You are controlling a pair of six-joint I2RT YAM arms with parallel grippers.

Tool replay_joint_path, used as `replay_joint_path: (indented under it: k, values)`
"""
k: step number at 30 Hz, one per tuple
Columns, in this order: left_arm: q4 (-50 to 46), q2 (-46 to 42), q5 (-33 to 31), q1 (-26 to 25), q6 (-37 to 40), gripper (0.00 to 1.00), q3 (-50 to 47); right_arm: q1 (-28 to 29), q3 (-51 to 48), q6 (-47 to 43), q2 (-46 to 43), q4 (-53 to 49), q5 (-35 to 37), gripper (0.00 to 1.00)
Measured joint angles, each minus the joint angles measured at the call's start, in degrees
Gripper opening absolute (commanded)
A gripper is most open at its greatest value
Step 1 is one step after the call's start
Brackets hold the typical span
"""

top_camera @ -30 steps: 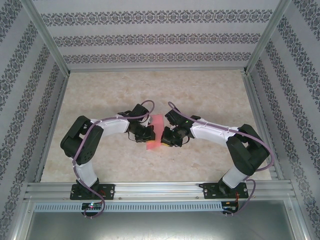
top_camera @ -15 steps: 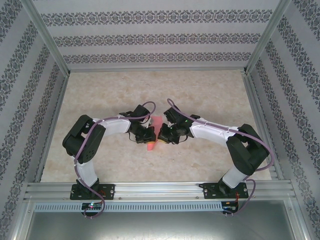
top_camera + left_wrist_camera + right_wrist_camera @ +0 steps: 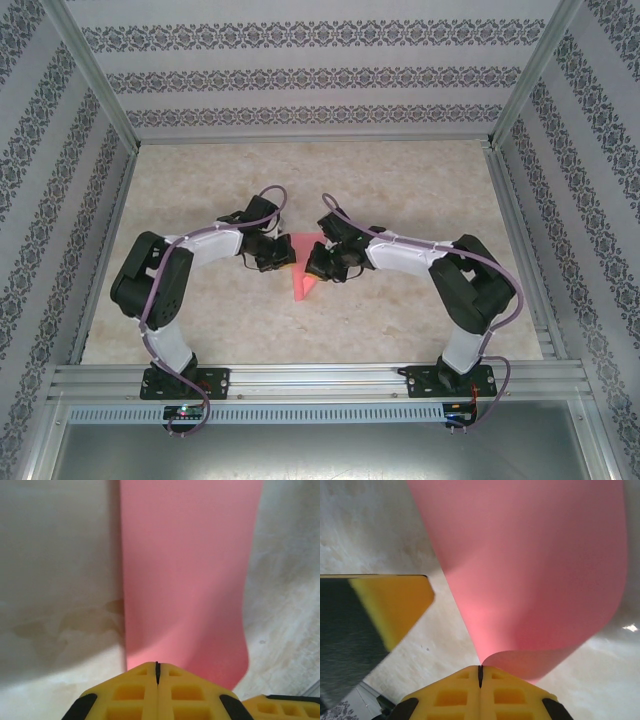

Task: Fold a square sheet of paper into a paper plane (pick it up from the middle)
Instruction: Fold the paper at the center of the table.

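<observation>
Patterned striped wallpaper walls [image 3: 320,75], pale marbled tabletop [image 3: 400,190], aluminium frame rails [image 3: 320,380]

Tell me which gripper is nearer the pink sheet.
Neither, it's a tie: the left gripper is shut on the left side of the pink sheet, and the right gripper on its right side.

Nothing to read here, folks: no text, label, brand or number anywhere. The pink sheet [image 3: 185,570] is plain, and the wallpaper [image 3: 300,80] carries ornament stripes only, no lettering.
</observation>
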Motion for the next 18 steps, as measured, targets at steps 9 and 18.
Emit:
replay_joint_path:
  k: [9,18]
  values:
    - [0.0,4.9,0.0,0.0,0.0,0.05,3.1,0.0,0.3,0.0,4.0,4.4,0.0,0.00]
    - [-0.1,5.3,0.0,0.0,0.3,0.02,3.3,0.4,0.3,-0.1,5.5,7.9,-0.2,0.00]
